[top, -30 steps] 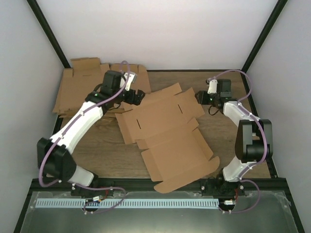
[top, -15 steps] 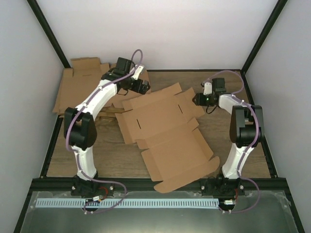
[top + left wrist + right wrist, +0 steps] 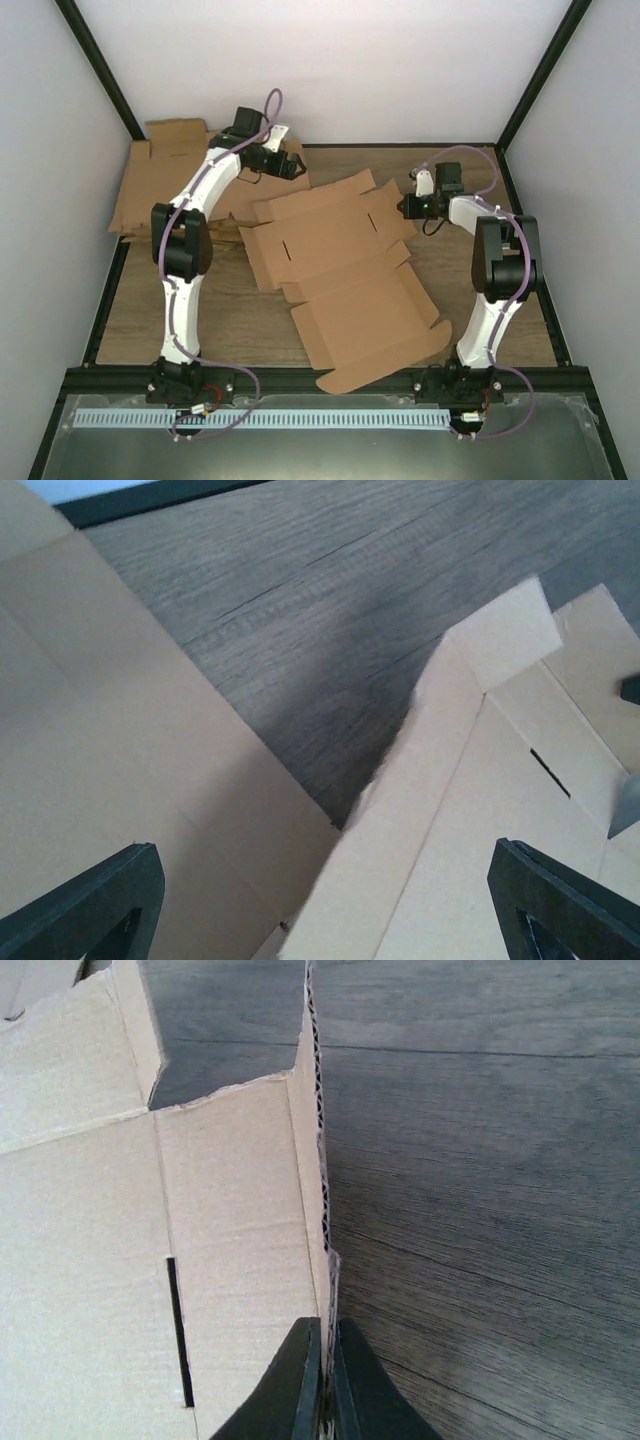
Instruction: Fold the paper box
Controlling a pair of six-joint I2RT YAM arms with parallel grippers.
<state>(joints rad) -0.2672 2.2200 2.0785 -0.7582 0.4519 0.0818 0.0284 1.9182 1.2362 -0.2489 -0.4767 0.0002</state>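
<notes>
The paper box [image 3: 345, 275] is a flat brown die-cut sheet lying open in the middle of the table. My right gripper [image 3: 403, 208] is shut on its far right edge; in the right wrist view the fingers [image 3: 325, 1385] pinch the corrugated edge [image 3: 318, 1190] of the sheet. My left gripper [image 3: 299, 168] is open above the sheet's far left corner. In the left wrist view its black fingertips [image 3: 95, 905] stand wide apart with the box's corner flap [image 3: 470, 780] between them, and nothing is held.
A pile of flat brown cardboard blanks [image 3: 165, 180] lies at the far left, partly under my left arm; it also shows in the left wrist view [image 3: 100, 740]. Dark frame rails [image 3: 100, 90] border the table. Bare wood [image 3: 470, 290] shows right of the box.
My left arm has stretched farther back, carrying its gripper toward the box's far left corner. My right gripper has stayed at the box's right edge. The sheet has barely shifted.
</notes>
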